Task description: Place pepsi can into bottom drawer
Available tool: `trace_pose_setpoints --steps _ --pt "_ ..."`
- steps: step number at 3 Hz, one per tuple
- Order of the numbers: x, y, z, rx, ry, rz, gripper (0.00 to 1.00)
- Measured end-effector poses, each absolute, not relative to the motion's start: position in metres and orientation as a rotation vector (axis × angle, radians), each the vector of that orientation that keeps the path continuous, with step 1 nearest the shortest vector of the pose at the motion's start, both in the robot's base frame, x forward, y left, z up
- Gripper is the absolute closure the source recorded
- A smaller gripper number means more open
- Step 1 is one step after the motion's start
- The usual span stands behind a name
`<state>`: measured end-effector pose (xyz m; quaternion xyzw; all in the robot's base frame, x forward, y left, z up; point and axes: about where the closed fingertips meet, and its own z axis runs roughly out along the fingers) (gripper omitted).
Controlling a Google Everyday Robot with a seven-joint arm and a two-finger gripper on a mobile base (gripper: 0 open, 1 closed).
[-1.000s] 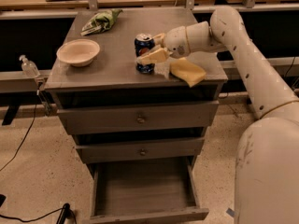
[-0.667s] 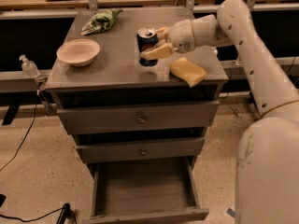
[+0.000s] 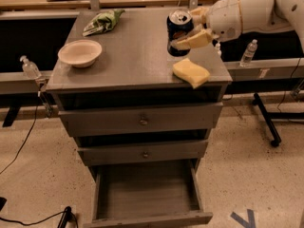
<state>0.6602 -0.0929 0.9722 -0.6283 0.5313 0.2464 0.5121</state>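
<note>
Pepsi can [image 3: 178, 31] higher, upright in gripper [image 3: 186, 27]

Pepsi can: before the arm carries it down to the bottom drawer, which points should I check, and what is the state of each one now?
1. Gripper shut on the pepsi can, above the cabinet top's right rear part: ok.
2. Can upright, silver top up: ok.
3. Can off the cabinet top: cannot tell from this one view.
4. Bottom drawer pulled open: ok.
5. Room for the can inside the drawer: ok, only its grey floor shows.
6. Way forward and down: probably not ok. The yellow sponge lies at the front edge just before the can, so pass beside or above it.
</note>
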Motion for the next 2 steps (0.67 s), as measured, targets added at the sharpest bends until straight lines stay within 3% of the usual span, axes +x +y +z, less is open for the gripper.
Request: trace_pose_setpoints --steps 2 --pt "0.658 -0.087 0.96 -1.501 1.273 0.639 1.0"
